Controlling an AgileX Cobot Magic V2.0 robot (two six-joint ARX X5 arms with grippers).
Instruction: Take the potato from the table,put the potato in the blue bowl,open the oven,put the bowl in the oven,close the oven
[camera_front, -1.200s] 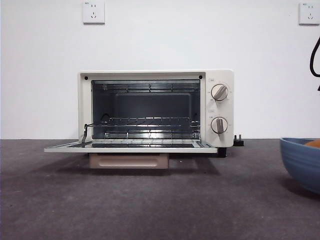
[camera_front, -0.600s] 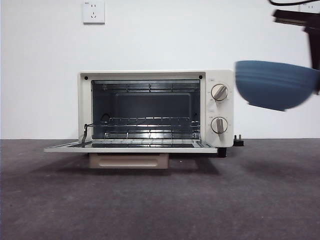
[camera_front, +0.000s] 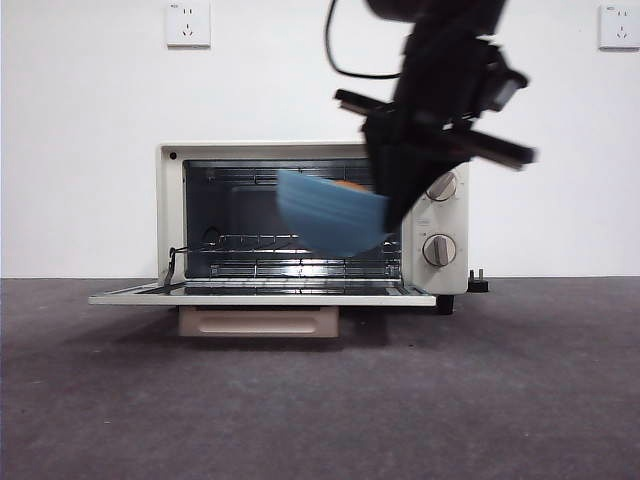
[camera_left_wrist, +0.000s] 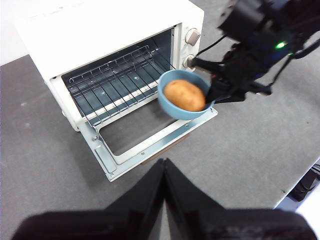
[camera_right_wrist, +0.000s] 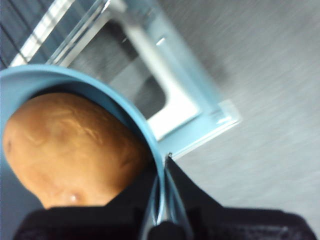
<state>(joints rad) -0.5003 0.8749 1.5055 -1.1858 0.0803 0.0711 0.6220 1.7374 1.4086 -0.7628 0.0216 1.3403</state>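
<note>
The oven stands on the table with its glass door folded down flat and the wire rack showing inside. My right gripper is shut on the rim of the blue bowl, carrying it in the air above the lowered door, just in front of the cavity's right half. Inside the bowl lies the orange-brown potato, which is big in the right wrist view. My left gripper hangs high above the table, shut and empty, in front of the door.
Two round knobs sit on the oven's right panel beside the bowl. A black plug lies behind the oven's right foot. Wall sockets are on the white wall. The table's edge runs near the right arm.
The bowl rose off the table at the far right, then swung left and down with the right arm to hang in front of the open oven.
</note>
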